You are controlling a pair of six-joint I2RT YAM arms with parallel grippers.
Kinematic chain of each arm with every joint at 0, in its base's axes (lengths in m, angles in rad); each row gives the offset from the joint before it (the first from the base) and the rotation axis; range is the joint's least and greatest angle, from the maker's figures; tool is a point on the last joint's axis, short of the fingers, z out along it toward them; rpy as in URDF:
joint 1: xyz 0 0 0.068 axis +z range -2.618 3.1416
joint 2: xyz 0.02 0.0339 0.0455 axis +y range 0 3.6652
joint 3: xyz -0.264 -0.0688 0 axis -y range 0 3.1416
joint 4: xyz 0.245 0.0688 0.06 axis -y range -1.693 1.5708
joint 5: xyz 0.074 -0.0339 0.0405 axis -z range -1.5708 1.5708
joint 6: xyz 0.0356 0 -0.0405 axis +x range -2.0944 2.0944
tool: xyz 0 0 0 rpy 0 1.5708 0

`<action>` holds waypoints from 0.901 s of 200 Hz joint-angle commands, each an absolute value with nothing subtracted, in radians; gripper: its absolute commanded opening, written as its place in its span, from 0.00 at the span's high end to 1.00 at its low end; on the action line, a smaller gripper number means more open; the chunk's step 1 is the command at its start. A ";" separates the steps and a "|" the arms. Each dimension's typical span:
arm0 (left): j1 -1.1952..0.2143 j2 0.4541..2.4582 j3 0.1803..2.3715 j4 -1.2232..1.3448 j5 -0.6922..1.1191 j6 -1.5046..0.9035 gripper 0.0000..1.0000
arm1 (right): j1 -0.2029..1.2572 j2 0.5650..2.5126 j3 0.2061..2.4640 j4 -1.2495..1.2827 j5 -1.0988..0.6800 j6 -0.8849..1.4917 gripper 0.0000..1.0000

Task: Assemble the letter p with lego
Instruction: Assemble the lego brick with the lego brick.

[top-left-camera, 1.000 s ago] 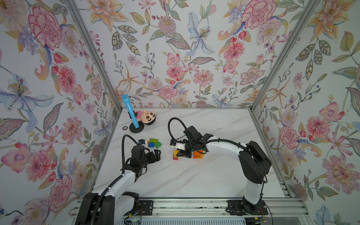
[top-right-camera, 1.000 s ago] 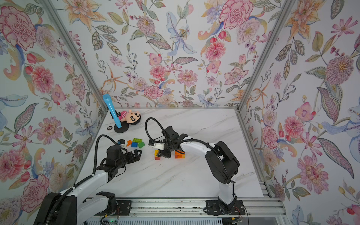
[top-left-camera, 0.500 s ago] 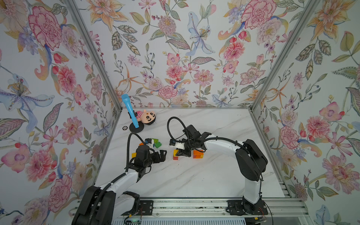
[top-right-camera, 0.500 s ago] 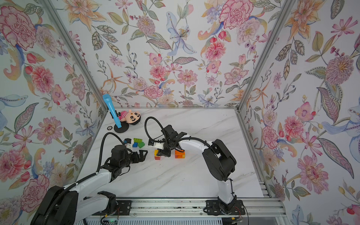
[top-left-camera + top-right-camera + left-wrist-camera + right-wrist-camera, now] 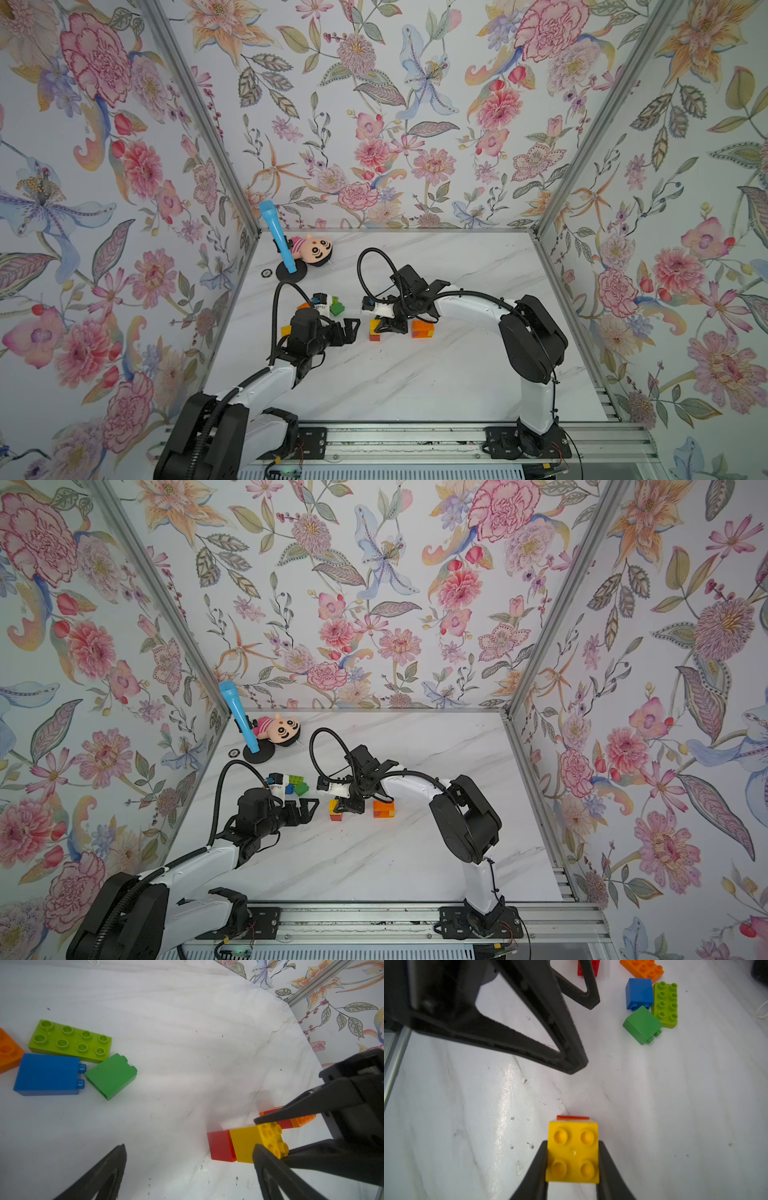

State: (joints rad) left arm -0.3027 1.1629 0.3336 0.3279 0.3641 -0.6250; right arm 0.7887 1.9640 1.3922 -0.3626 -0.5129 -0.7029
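My right gripper [image 5: 572, 1160] is shut on a yellow lego brick [image 5: 572, 1152] that it holds tilted above the marble table, studs toward the wrist camera, with a red brick [image 5: 220, 1145] joined to its far end. In both top views this pair [image 5: 375, 330] is over mid-table, with an orange-and-red block [image 5: 423, 329] just to its right. My left gripper [image 5: 190, 1148] is open, one fingertip [image 5: 258, 1150] close beside the yellow brick, the other [image 5: 121, 1150] well clear. Loose lego lies behind: lime [image 5: 70, 1041], blue [image 5: 47, 1074], green [image 5: 111, 1075], orange [image 5: 8, 1051].
A plush doll [image 5: 314, 249] and a blue microphone-shaped toy on a black stand [image 5: 278, 237] sit in the back left corner, with a small ring [image 5: 266, 273] nearby. Another yellow brick [image 5: 286, 331] lies by the left arm. Flowered walls enclose the table on three sides.
The left arm has swung right and forward, bringing its open gripper up to the yellow-and-red pair. The right gripper has held still on the yellow brick.
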 commanded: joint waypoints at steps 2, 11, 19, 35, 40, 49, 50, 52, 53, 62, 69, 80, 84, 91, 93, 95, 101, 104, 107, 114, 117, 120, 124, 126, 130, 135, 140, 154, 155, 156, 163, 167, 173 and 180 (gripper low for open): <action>-0.317 1.180 0.325 0.352 0.384 -0.620 0.02 | 0.793 2.002 1.404 -0.374 -0.497 -0.705 0.85; -0.321 1.184 0.327 0.353 0.385 -0.619 0.02 | 0.791 2.003 1.400 -0.370 -0.491 -0.697 0.85; -0.325 1.186 0.328 0.354 0.384 -0.618 0.02 | 0.791 2.006 1.401 -0.368 -0.488 -0.694 0.85; -0.330 1.186 0.327 0.360 0.384 -0.620 0.02 | 0.792 2.006 1.398 -0.366 -0.487 -0.689 0.85; -0.334 1.186 0.327 0.363 0.385 -0.621 0.03 | 0.792 2.006 1.397 -0.367 -0.485 -0.688 0.85; -0.339 1.184 0.327 0.373 0.388 -0.623 0.03 | 0.792 2.009 1.398 -0.367 -0.485 -0.684 0.85; -0.339 1.184 0.327 0.374 0.389 -0.623 0.03 | 0.792 2.009 1.397 -0.367 -0.485 -0.683 0.85; -0.342 1.183 0.327 0.375 0.389 -0.624 0.03 | 0.792 2.011 1.396 -0.366 -0.483 -0.683 0.85; -0.342 1.183 0.327 0.375 0.390 -0.624 0.03 | 0.792 2.011 1.396 -0.366 -0.483 -0.683 0.85; -0.349 1.180 0.325 0.383 0.391 -0.626 0.03 | 0.792 2.012 1.395 -0.367 -0.480 -0.680 0.85; -0.355 1.178 0.325 0.390 0.393 -0.626 0.03 | 0.792 2.015 1.394 -0.368 -0.478 -0.676 0.85; -0.369 1.175 0.324 0.405 0.396 -0.627 0.03 | 0.792 2.018 1.391 -0.368 -0.474 -0.670 0.85; -0.373 1.174 0.323 0.413 0.397 -0.630 0.03 | 0.792 2.019 1.390 -0.370 -0.474 -0.667 0.85; -0.380 1.176 0.321 0.428 0.399 -0.635 0.03 | 0.792 2.021 1.387 -0.368 -0.475 -0.661 0.85; -0.381 1.176 0.321 0.430 0.400 -0.637 0.04 | 0.792 2.023 1.387 -0.368 -0.475 -0.660 0.85; -0.384 1.178 0.321 0.435 0.401 -0.639 0.04 | 0.792 2.024 1.387 -0.368 -0.476 -0.658 0.85; -0.389 1.185 0.322 0.444 0.403 -0.644 0.04 | 0.792 2.026 1.385 -0.368 -0.477 -0.654 0.85; -0.391 1.190 0.323 0.445 0.404 -0.645 0.04 | 0.792 2.027 1.385 -0.367 -0.477 -0.654 0.86; -0.393 1.196 0.326 0.447 0.402 -0.647 0.05 | 0.792 2.028 1.385 -0.368 -0.478 -0.653 0.86; -0.397 1.211 0.329 0.455 0.403 -0.651 0.07 | 0.793 2.028 1.384 -0.368 -0.479 -0.650 0.86; -0.399 1.216 0.330 0.460 0.405 -0.655 0.07 | 0.793 2.030 1.382 -0.368 -0.479 -0.650 0.86; -0.400 1.224 0.331 0.467 0.407 -0.656 0.08 | 0.793 2.031 1.382 -0.368 -0.479 -0.648 0.86; -0.402 1.233 0.332 0.473 0.409 -0.660 0.09 | 0.794 2.032 1.380 -0.367 -0.479 -0.646 0.86; -0.402 1.237 0.333 0.478 0.410 -0.662 0.10 | 0.794 2.032 1.381 -0.368 -0.479 -0.646 0.86; -0.403 1.247 0.334 0.484 0.411 -0.666 0.10 | 0.793 2.033 1.380 -0.368 -0.477 -0.644 0.86; -0.405 1.259 0.334 0.497 0.414 -0.673 0.11 | 0.794 2.035 1.381 -0.368 -0.478 -0.642 0.86; -0.406 1.271 0.335 0.508 0.416 -0.678 0.12 | 0.794 2.036 1.380 -0.368 -0.479 -0.641 0.86; -0.409 1.310 0.340 0.532 0.419 -0.692 0.17 | 0.794 2.038 1.381 -0.367 -0.480 -0.639 0.87; -0.408 1.313 0.340 0.533 0.419 -0.693 0.17 | 0.793 2.038 1.381 -0.367 -0.479 -0.639 0.87; -0.410 1.315 0.340 0.535 0.419 -0.695 0.17 | 0.793 2.039 1.381 -0.365 -0.479 -0.639 0.87; -0.412 1.333 0.343 0.546 0.421 -0.701 0.19 | 0.793 2.041 1.380 -0.367 -0.480 -0.638 0.87; -0.415 1.342 0.345 0.553 0.423 -0.703 0.21 | 0.793 2.041 1.380 -0.366 -0.478 -0.638 0.87; -0.419 1.355 0.346 0.564 0.425 -0.710 0.22 | 0.795 2.043 1.380 -0.367 -0.475 -0.638 0.87; -0.423 1.368 0.349 0.570 0.425 -0.712 0.24 | 0.796 2.046 1.379 -0.366 -0.472 -0.638 0.88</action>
State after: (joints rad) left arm -0.4053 1.3197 0.3344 0.5205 0.4145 -0.6857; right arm 0.7898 1.9881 1.3933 -0.3126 -0.5095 -0.6430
